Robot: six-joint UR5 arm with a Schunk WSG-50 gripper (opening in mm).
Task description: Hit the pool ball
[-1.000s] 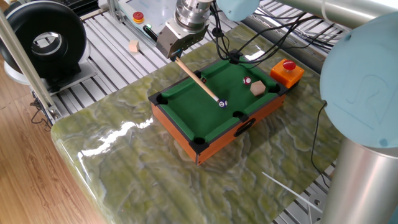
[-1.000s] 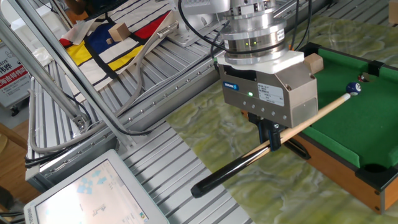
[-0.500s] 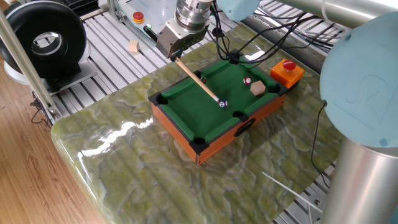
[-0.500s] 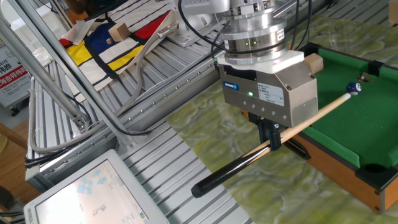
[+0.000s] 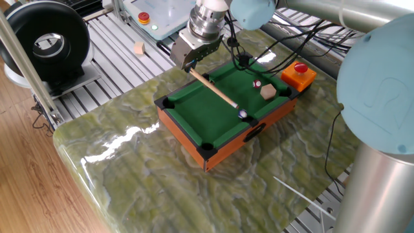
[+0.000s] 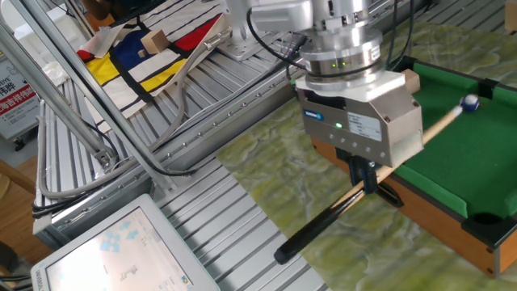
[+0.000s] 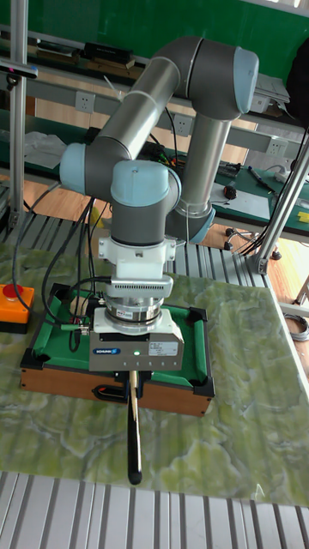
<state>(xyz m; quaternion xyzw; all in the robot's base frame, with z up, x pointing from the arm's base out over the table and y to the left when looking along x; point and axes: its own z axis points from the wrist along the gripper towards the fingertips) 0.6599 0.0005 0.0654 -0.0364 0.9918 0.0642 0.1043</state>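
The mini pool table (image 5: 194,107) has green felt and an orange wooden frame. The pool ball (image 5: 243,115), tiny and dark with a white spot, lies near the side pocket on the near rail, and it looks blurred in the other fixed view (image 6: 469,102). My gripper (image 5: 192,66) hangs over the table's far left end, shut on a wooden cue stick (image 5: 213,89) whose tip is at the ball. The fingers (image 6: 369,171) pinch the cue stick (image 6: 404,149) above its black handle. In the tall view the gripper (image 7: 133,376) hides the ball.
A red-and-white ball (image 5: 257,84) and a tan wooden cube (image 5: 268,92) lie on the felt near the far right corner. An orange box with a red button (image 5: 297,75) stands beside the table. Cables run behind it. Another wooden cube (image 5: 138,48) sits on the slatted bench.
My gripper pushed forward along the cue's line. The cue tip drove ahead and the pool ball rolled from mid-felt toward the side pocket.
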